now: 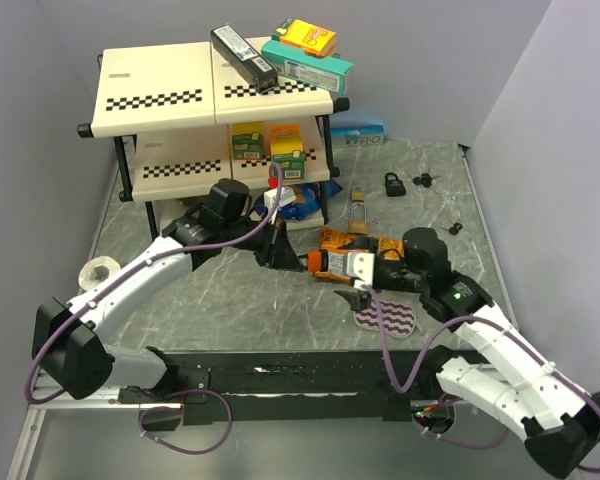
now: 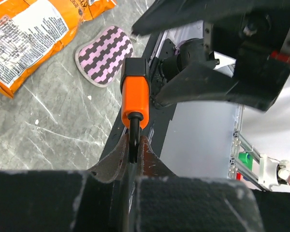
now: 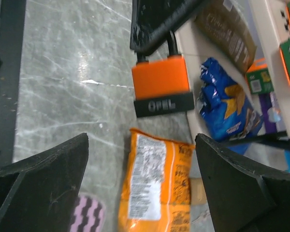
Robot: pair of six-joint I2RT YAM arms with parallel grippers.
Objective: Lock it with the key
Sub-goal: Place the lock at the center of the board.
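at the left tool [image 2: 134, 147], clenched on the black shackle of the orange padlock [image 2: 135, 94]. grips by the shackle only, orange body jutting out past the fingertips, black base end farthest from them. from the right wrist, same lock shown broad face on, white lettering across the black base, shackle end up in the dark fingers. hanging clear of the grey marbled worktop [image 2: 48, 140].

opposite, at the right tool [image 3: 142, 145], released, jaws spread wide, nothing between them. faces the orange padlock from near, apart from it, one dark finger [image 3: 43, 179] at each side of its own view.

below and between the two tools: orange snack bag [image 3: 157, 188], white label up, flat on the worktop. just beside the bag, toward the arm bases: small pad [image 1: 390, 318] in purple and pink zigzag.

farther back, behind the left tool: cream shelf rack [image 1: 160, 100] with checkered trim, boxes on its top and on the lower level, blue snack bag [image 1: 302, 200] underneath.

right of the rack, on the worktop: brass padlock [image 1: 359, 213] and black padlock [image 1: 394, 183], both well apart from the orange one. near the black padlock: small dark bits [image 1: 423, 181], too small to name.

out at the left edge, beside the left arm: roll of tape [image 1: 102, 270].
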